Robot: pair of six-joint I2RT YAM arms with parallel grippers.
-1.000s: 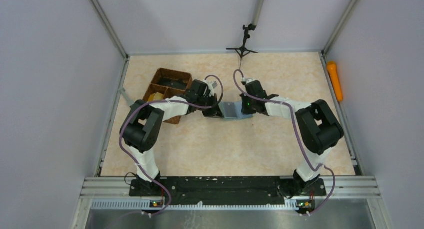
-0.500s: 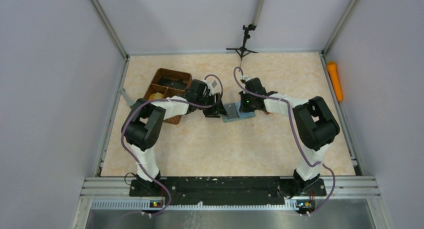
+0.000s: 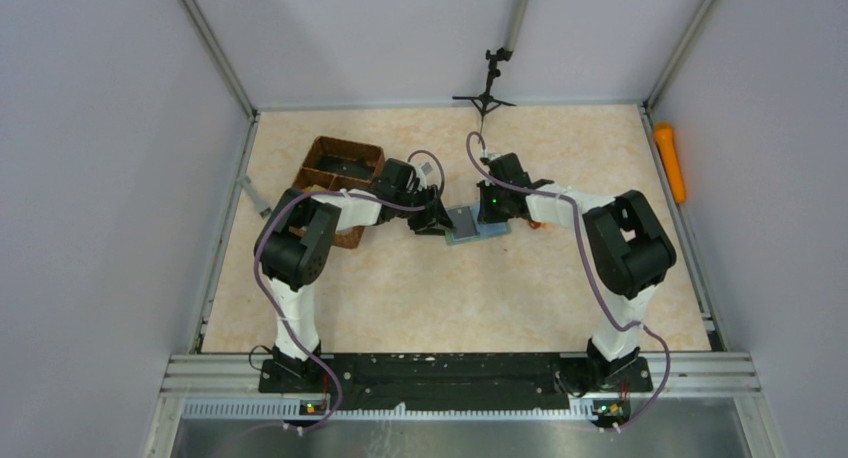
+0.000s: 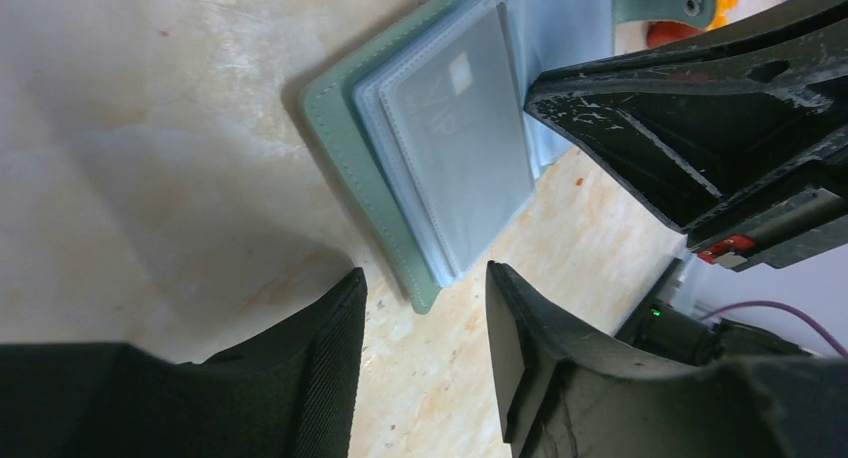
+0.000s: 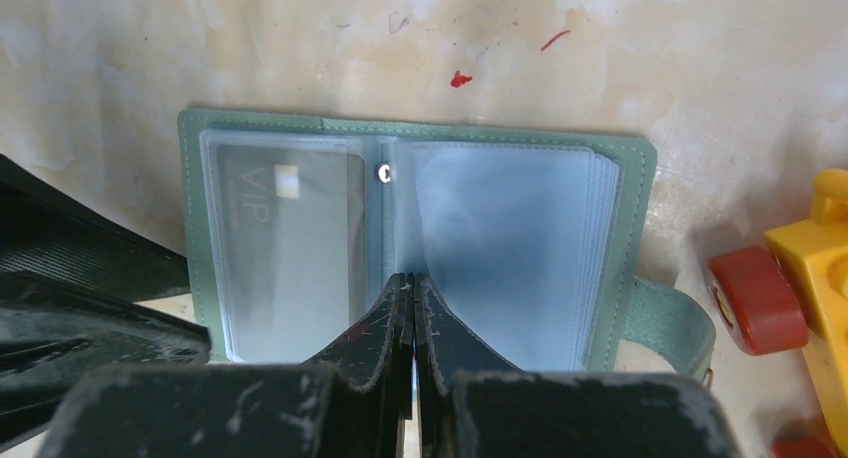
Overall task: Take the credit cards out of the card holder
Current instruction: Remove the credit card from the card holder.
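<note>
Right wrist view: the flat grey-green folding card holder point(image 5: 480, 228) lies open on the table point(image 5: 300, 38), pinned under the clenched right fingers point(image 5: 450, 348). A grey credit card point(image 5: 290, 238) is still in its sleeve. The left fingers point(image 4: 320, 348) just let go and stand parted, empty, beside its corner.

only "vip" can be read, printed on the credit card point(image 5: 290, 258) sleeved in the card holder point(image 5: 632, 208).

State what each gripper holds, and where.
Left gripper: nothing; jaws open beside the card holder's edge. Right gripper: shut at the holder's centre fold; whether it pinches a sleeve cannot be told.
</note>
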